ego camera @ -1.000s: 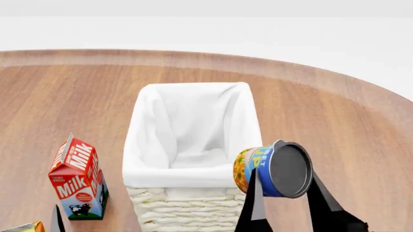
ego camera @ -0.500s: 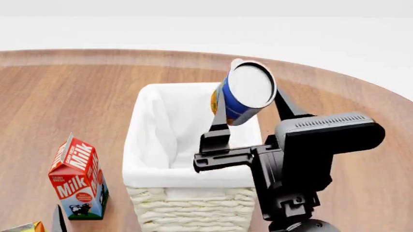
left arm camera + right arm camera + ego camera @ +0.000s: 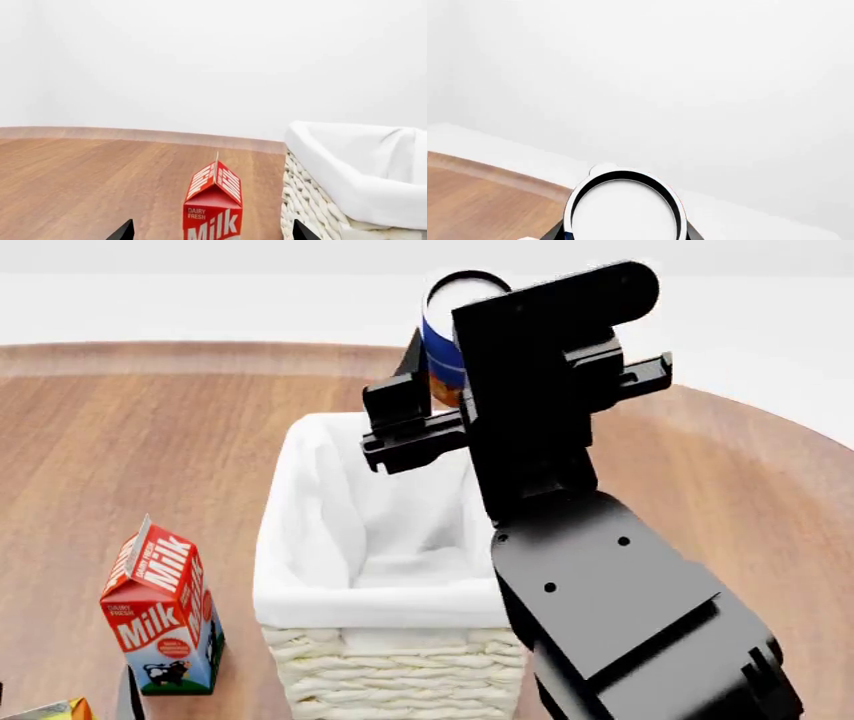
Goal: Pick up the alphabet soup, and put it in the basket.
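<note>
Head view. Basket [image 3: 350,585], cream wicker with a white liner over its rim, stands mid-table on the round wooden table [image 3: 147,450]. Right gripper [image 3: 434,365] is raised above the basket's far end, at twelve o'clock from its centre, clamped on the alphabet soup [image 3: 445,335]; only the can's blue side, a patch of orange and its pale top rim show past the black arm. Milk carton [image 3: 162,612], red and upright, stands at eight o'clock from the basket, near it but apart.

Left wrist view. Left gripper [image 3: 210,232]: two dark fingertips [image 3: 123,232] spread wide apart, nothing between them. Milk carton [image 3: 213,205] stands beyond them, with the basket [image 3: 360,172] just beside it.

Right wrist view. Alphabet soup [image 3: 624,210]: pale round top with a dark rim, close to the lens, held between black fingers against a white wall; table edge [image 3: 487,177] lies below.
</note>
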Tool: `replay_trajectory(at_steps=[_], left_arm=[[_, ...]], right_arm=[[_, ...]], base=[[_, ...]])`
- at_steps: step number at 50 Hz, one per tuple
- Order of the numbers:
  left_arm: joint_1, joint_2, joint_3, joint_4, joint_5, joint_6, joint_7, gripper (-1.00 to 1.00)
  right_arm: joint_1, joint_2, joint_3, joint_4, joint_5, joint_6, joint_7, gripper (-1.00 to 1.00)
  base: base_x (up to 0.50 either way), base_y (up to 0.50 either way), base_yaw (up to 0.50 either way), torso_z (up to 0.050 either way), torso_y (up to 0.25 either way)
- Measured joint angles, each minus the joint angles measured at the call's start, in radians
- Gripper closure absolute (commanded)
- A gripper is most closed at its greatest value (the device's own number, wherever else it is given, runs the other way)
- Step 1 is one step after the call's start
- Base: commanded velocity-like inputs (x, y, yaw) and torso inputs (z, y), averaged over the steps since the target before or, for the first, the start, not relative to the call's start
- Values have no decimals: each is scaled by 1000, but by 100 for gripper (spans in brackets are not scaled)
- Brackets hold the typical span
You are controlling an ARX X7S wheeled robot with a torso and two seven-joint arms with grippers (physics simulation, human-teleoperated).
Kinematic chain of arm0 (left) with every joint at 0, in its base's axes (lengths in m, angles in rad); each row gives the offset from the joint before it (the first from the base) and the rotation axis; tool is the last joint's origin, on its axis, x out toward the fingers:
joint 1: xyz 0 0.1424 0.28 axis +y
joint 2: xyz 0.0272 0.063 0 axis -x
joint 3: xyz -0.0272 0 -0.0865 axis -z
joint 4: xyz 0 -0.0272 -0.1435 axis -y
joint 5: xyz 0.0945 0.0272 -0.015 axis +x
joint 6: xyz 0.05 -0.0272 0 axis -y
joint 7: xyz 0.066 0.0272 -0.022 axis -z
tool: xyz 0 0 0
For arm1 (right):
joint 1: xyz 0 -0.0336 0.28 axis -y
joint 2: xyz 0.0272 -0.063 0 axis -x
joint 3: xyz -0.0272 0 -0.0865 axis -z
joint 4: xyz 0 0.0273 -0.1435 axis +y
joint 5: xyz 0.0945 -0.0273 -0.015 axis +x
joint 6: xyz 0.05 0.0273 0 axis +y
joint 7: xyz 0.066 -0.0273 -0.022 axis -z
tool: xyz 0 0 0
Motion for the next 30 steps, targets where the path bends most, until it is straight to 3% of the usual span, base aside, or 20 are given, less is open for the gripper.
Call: replay_trajectory(at_steps=[16,30], left_arm=[[2,-4,0,3,-3,4,-3,-100],[2,-8,3,6,-8,4,-2,-100]], right_arm=[[198,-91,-9,203,45,184,-28,100],[269,-149,24,319,110,282,-48,100]], base=[[0,0,0,0,1],[0,0,0,1,1]])
